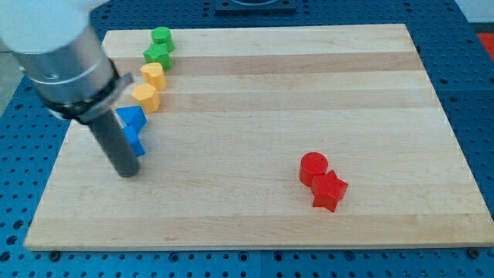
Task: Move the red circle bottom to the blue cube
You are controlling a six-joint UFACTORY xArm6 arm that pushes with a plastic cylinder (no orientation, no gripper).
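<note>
My tip (128, 171), the end effector, is a bare rod holding nothing, resting on the counter (255, 93). The blue cube (137, 144) sits just to its upper right, partly hidden by the rod. The red circle (313, 167) lies well off to the tip's right, touching a red block (329, 191).

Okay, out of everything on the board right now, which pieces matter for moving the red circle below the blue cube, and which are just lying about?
For the job:
- red circle
- blue cube, partly hidden by the rod
- my tip, at that blue block's lower left

Just lying about:
- red star-like block, touching the circle
- blue triangle
- two yellow blocks
- two green blocks
</note>
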